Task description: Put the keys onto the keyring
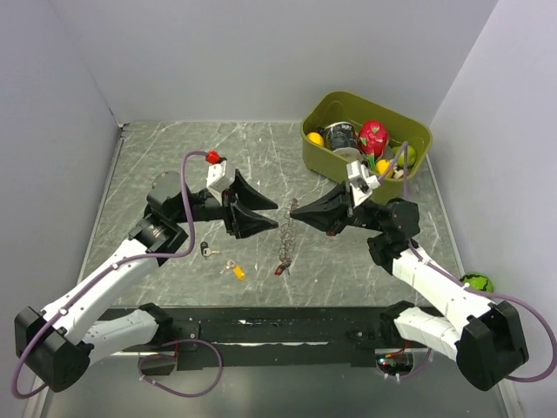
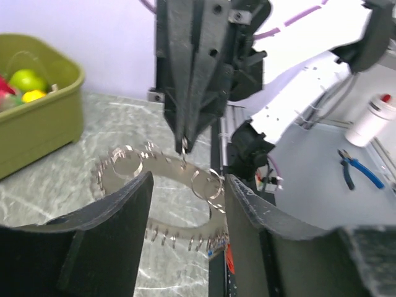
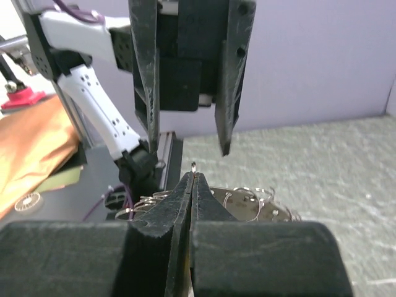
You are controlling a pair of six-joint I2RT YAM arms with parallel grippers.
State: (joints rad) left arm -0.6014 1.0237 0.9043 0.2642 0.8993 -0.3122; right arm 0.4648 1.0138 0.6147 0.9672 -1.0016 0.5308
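You are at the hand-over stage, and neither key is on the keyring (image 1: pixel 284 248) yet. The right claw (image 1: pixel 292 212) is closed on the ring's thin wire and holds it up over the middle of the table (image 1: pixel 157 148). The ring hangs below the fingertips with its small grey metal rings fanned out and a red cap at the low end. Whether that low end touches the table, the views do not show.

The left claw (image 1: pixel 275 216) faces the right one tip to tip. Its jaws are apart with nothing between them, and the ring's top sits just in front of the gap.

The black key (image 1: pixel 207 250) and the yellow key (image 1: pixel 236 271) lie flat on the table, below the left claw and left of the ring, near each other but apart.

The next move, as I judge it, is for the left claw to close on the ring beside the right claw. Flat, small keys give little to grab, so later take one by the plastic cap and keep the hole free. Then bring the hole to the wire, which calls for a steady ring and a fine line-up.

Watch the crowding, because the two claws are almost touching and the ring could be knocked as you close the left one. The hanging ring is also close to the yellow key. The bin (image 1: pixel 324 158) at the far right stands well clear.
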